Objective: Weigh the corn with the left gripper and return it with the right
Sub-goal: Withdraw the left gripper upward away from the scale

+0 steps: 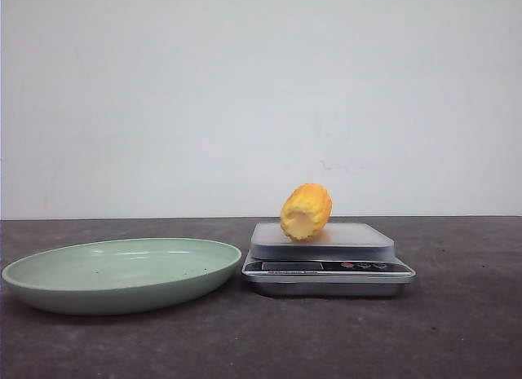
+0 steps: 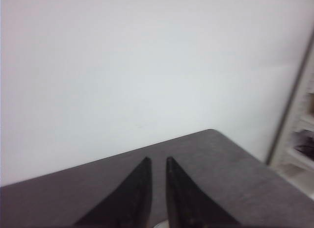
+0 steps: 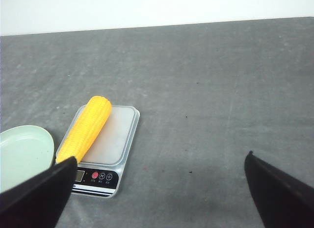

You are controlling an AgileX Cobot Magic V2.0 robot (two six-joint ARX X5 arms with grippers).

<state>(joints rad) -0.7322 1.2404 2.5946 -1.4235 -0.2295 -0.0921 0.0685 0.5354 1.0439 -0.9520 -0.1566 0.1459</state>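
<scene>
The yellow corn [image 1: 307, 211] lies on the platform of a silver kitchen scale [image 1: 326, 269], its paler cut end facing the camera. In the right wrist view the corn [image 3: 87, 127] lies lengthwise along one side of the scale [image 3: 115, 135]. My right gripper [image 3: 161, 157] is wide open and empty, above the table beside the scale. My left gripper [image 2: 157, 160] has its two black fingers almost together with nothing between them, pointing towards the far table edge and the white wall. Neither gripper shows in the front view.
A shallow pale green plate [image 1: 122, 269] sits on the dark table just left of the scale and also shows in the right wrist view [image 3: 22, 152]. A white shelf unit [image 2: 301, 139] stands past the table's corner.
</scene>
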